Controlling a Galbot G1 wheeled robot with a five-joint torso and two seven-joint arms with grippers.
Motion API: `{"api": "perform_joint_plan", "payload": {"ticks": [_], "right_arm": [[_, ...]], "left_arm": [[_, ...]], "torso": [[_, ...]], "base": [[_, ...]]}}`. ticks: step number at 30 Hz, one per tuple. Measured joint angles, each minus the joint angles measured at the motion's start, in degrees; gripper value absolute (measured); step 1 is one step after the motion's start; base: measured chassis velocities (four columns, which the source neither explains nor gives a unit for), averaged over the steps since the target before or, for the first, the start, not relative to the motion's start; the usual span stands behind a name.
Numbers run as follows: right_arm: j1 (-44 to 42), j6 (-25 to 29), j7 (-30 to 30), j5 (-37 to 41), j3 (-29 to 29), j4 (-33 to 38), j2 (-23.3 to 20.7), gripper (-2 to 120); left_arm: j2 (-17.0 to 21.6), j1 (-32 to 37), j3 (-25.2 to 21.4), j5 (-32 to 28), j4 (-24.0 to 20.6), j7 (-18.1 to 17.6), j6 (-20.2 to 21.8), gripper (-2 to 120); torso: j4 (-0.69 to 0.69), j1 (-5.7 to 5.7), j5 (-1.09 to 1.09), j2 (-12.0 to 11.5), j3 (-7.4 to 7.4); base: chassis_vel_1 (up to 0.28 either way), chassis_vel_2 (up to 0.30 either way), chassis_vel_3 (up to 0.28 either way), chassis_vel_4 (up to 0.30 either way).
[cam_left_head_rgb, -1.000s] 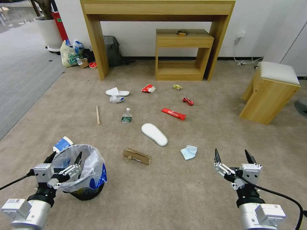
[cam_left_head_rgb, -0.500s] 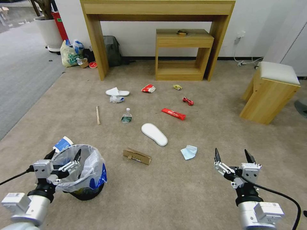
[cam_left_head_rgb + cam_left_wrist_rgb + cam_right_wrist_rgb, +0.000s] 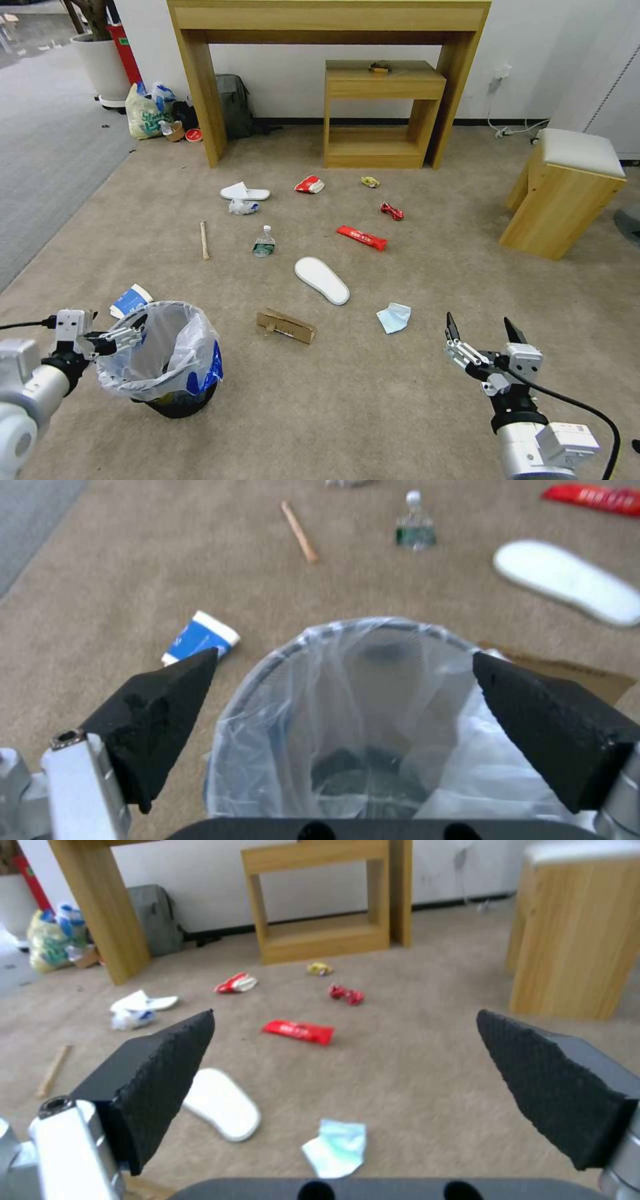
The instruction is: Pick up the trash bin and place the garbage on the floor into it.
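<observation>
A beige carpeted floor [image 3: 373,400] runs back to a white wall, where a tall wooden desk [image 3: 327,20] stands over a smaller wooden shelf unit [image 3: 380,113]; a padded wooden stool [image 3: 563,190] sits at the right of the head view.

The trash bin [image 3: 163,360], black and lined with a crinkly clear bag, stands upright on the carpet in the lower left of the head view. The left gripper [image 3: 123,332] is at the bin's left rim, its jaws wide apart; in the left wrist view the fingers [image 3: 160,720] straddle the bin's open mouth [image 3: 373,715] without clamping it. A blue and white paper cup [image 3: 130,300] lies just beside the bin, up and to its left.

A cardboard strip [image 3: 287,325] lies to the right of the bin. Farther out toward the frame's centre lie a white slipper [image 3: 322,280], a blue tissue [image 3: 393,317], a green-label bottle [image 3: 264,243] and a wooden stick [image 3: 204,240]. Beyond them are a long red wrapper [image 3: 361,237], a crumpled red wrapper [image 3: 392,211], a yellow wrapper [image 3: 370,181], a red and white packet [image 3: 310,185] and a second white slipper [image 3: 245,193].

The right gripper [image 3: 481,330] hangs above bare carpet in the lower right of the frame, jaws apart and holding nothing, well apart from the bin.
</observation>
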Motion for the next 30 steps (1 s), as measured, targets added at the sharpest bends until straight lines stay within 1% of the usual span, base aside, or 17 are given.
{"api": "perform_joint_plan", "payload": {"ticks": [1, 2, 3, 5, 6, 7, 8, 9, 12, 13, 16, 17, 19, 21, 22, 25, 30], "right_arm": [[-0.2, -0.4, -0.1, 1.8, 0.0, 0.0, 0.0, 100], [-0.2, -0.4, -0.1, 1.8, 0.0, 0.0, 0.0, 100], [-0.2, -0.6, -0.2, 3.3, 0.0, -0.3, 0.0, 100], [-0.1, -0.9, -0.2, 4.7, 0.2, -1.1, 0.0, 100], [-0.1, -0.9, -0.2, 4.7, 0.2, -1.1, 0.0, 100], [-0.1, -1.3, -0.2, 5.5, 0.3, -1.6, -0.1, 100], [0.0, -1.7, -0.2, 6.1, 0.4, -1.8, -0.1, 100], [0.0, -1.7, -0.2, 6.1, 0.4, -1.8, -0.1, 100], [0.7, -3.2, -0.1, 7.7, 0.4, -2.1, -0.4, 100], [0.7, -3.2, -0.1, 7.7, 0.4, -2.1, -0.4, 100], [1.7, -4.5, 0.5, 8.3, 0.1, -2.5, -0.7, 100], [1.7, -4.5, 0.5, 8.3, 0.1, -2.5, -0.7, 100], [2.3, -5.5, 0.9, 8.9, -0.3, -2.7, -0.9, 100], [2.9, -6.2, 1.4, 9.3, -0.7, -3.1, -1.0, 100], [2.9, -6.2, 1.4, 9.3, -0.7, -3.1, -1.0, 100], [4.0, -7.1, 2.4, 9.9, -1.5, -3.9, -1.4, 100], [3.9, -7.5, 2.7, 10.7, -1.9, -4.4, -1.6, 100]], "left_arm": [[2.0, -0.9, 0.4, -1.0, 1.3, -0.2, 1.7, 100], [2.0, -0.9, 0.4, -1.0, 1.3, -0.2, 1.7, 100], [4.6, -2.1, 0.7, -3.0, 2.8, -0.5, 3.8, 100], [8.9, -3.8, 1.5, -6.3, 6.0, -0.7, 4.6, 100], [8.9, -3.8, 1.5, -6.3, 6.0, -0.7, 4.6, 100], [11.8, -4.4, 2.1, -7.4, 8.6, -0.1, 4.6, 100], [13.1, -4.7, 2.4, -7.6, 10.2, 0.7, 4.6, 100], [13.1, -4.7, 2.4, -7.6, 10.2, 0.7, 4.6, 100], [15.7, -5.3, 3.1, -7.1, 14.3, 4.6, 4.6, 100], [15.7, -5.3, 3.1, -7.1, 14.3, 4.6, 4.6, 100], [16.8, -5.7, 3.8, -6.5, 17.8, 7.9, 4.4, 100], [16.8, -5.7, 3.8, -6.5, 17.8, 7.9, 4.4, 100], [17.1, -6.3, 4.5, -5.5, 20.1, 11.0, 4.3, 100], [17.2, -6.5, 4.9, -4.3, 21.9, 12.9, 4.3, 100], [17.2, -6.5, 4.9, -4.3, 21.9, 12.9, 4.3, 100], [16.4, -7.1, 5.6, -3.3, 24.6, 13.4, 4.2, 100], [15.7, -8.2, 6.6, -2.2, 26.9, 13.5, 4.1, 100]], "torso": [[0.0, 0.0, -0.01, 0.0, 0.0], [0.0, 0.0, -0.01, 0.0, 0.0], [0.01, 0.0, 0.0, 0.0, 0.0], [-0.01, 0.0, 0.01, 0.0, 0.0], [-0.01, 0.0, 0.01, 0.0, 0.0], [-0.01, 0.0, 0.0, 0.0, 0.0], [-0.01, 0.0, 0.01, 0.0, 0.0], [-0.01, 0.0, 0.01, 0.0, 0.0], [-0.01, 0.0, 0.01, 0.0, 0.0], [-0.01, 0.0, 0.01, 0.0, 0.0], [0.01, 0.0, 0.0, 0.0, -0.01], [0.01, 0.0, 0.0, 0.0, -0.01], [0.01, 0.0, 0.0, 0.0, -0.01], [-0.01, 0.0, 0.0, 0.0, -0.01], [-0.01, 0.0, 0.0, 0.0, -0.01], [0.02, 0.0, 0.01, 0.0, 0.0], [0.01, 0.0, 0.0, 0.0, -0.01]], "base": [[0.0, 0.0, 0.0, 0.0], [0.0, 0.0, 0.0, 0.0], [0.0, 0.0, 0.0, 0.0], [0.0, 0.0, 0.0, 0.0], [0.0, 0.0, 0.0, 0.0], [0.0, 0.0, 0.0, 0.0], [0.0, 0.0, 0.0, 0.0], [0.0, 0.0, 0.0, 0.0], [0.0, 0.0, 0.0, 0.0], [0.0, 0.0, 0.0, 0.0], [0.0, 0.0, 0.0, 0.0], [0.0, 0.0, 0.0, 0.0], [0.0, 0.0, 0.0, 0.0], [0.0, 0.0, 0.0, 0.0], [0.0, 0.0, 0.0, 0.0], [0.0, 0.0, 0.0, 0.0], [0.0, 0.0, 0.0, 0.0]]}}
